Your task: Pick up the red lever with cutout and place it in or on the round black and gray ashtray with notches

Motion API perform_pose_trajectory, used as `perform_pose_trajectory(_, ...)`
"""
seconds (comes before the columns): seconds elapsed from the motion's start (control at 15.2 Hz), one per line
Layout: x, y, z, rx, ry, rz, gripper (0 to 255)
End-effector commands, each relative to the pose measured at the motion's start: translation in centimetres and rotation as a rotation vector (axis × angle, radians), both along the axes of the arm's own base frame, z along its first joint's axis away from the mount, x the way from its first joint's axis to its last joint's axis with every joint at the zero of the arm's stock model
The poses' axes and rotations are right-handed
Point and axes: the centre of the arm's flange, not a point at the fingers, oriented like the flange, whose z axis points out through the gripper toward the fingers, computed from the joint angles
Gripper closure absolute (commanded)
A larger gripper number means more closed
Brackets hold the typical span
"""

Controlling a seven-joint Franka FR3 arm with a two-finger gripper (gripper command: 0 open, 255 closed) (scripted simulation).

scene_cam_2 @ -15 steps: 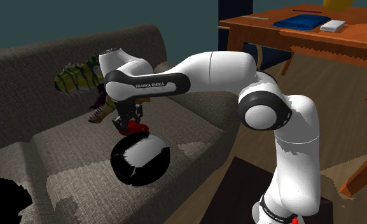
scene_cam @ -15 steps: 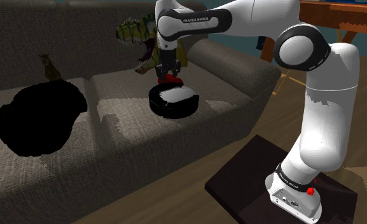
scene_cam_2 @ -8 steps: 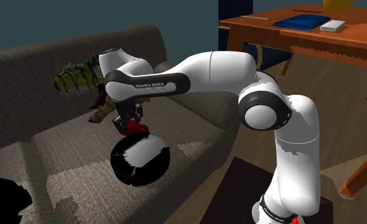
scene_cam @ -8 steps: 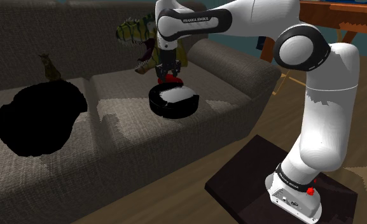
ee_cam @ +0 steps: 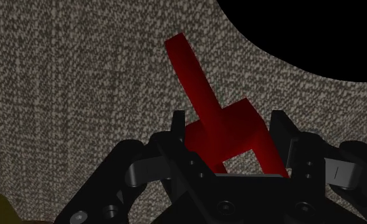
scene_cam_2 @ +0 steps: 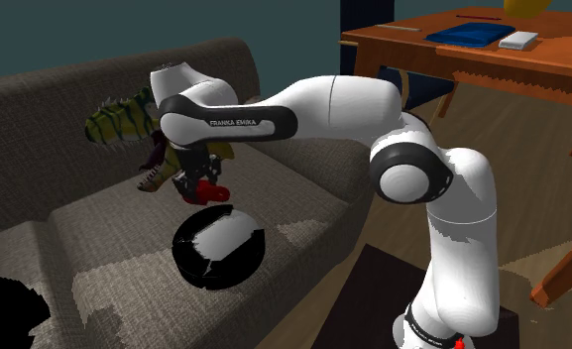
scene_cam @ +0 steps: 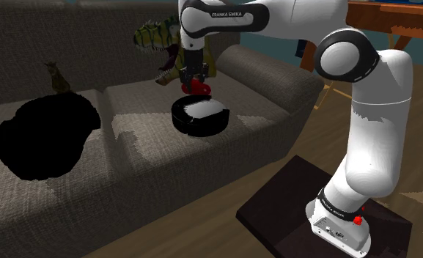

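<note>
Hand (scene_cam: pixel 192 79) pinching red lever (scene_cam: pixel 198 88) — lifted higher than second ago, upper centre of frame, clear above ashtray (scene_cam: pixel 200 117) rim — placement pending.

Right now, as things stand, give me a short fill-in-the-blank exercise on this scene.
The tool is shut on the ____ lever.
The round ashtray sits on the ____.
Behind the ashtray, against the backrest, is a toy ____.
Missing words: red; sofa; dinosaur.
</note>
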Motion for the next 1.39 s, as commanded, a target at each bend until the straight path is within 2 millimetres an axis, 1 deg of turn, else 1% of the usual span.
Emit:
perform_pose_trajectory(0.0,-0.1,0.0,1.0,0.000,0.000,0.000,255)
perform_pose_trajectory(1.06,-0.1,0.0,9.3,0.000,0.000,0.000,255)
perform_pose_trajectory(1.32,-4.4,3.1,9.3,0.000,0.000,0.000,255)
